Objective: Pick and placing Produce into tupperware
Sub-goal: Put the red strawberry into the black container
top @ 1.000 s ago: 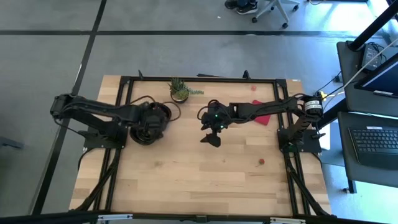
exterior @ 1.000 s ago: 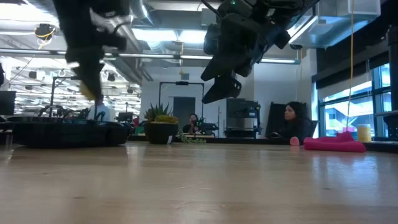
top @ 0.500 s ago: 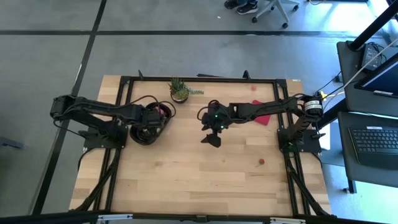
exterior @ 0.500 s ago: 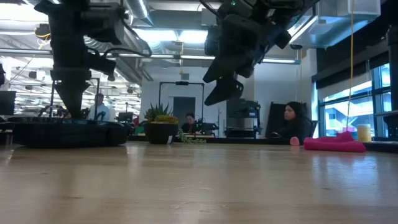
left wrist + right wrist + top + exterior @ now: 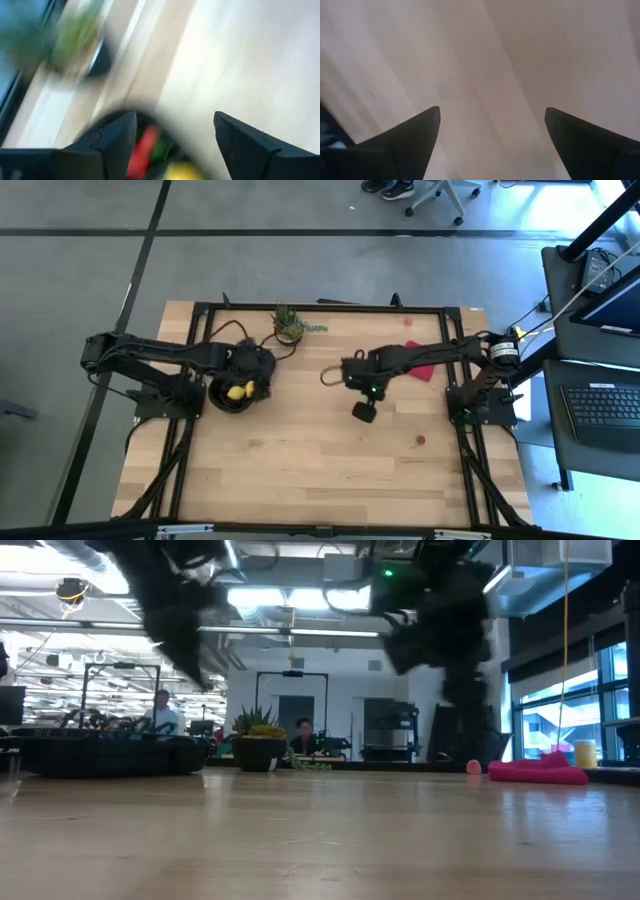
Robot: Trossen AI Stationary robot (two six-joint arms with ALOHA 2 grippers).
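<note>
The black tupperware sits at the table's left, seen as a low dark rim in the low view. Inside it lie a yellow lemon piece and, in the left wrist view, a red strawberry beside a lemon. My left gripper hovers part open just past the container's far right rim. My right gripper is open above bare wood near the table's middle. A lone red strawberry rests on the table toward the right near side.
A small potted plant stands near the far edge, close to the left gripper. A flat red square lies under the right arm, and a small pink piece lies far right. People sit in the room behind.
My left gripper carried a yellow piece down into the tupperware, let go, then rose and swung toward the far right rim; the lemon now lies in the container. My right gripper moved toward the table's right and near edge and turned.
</note>
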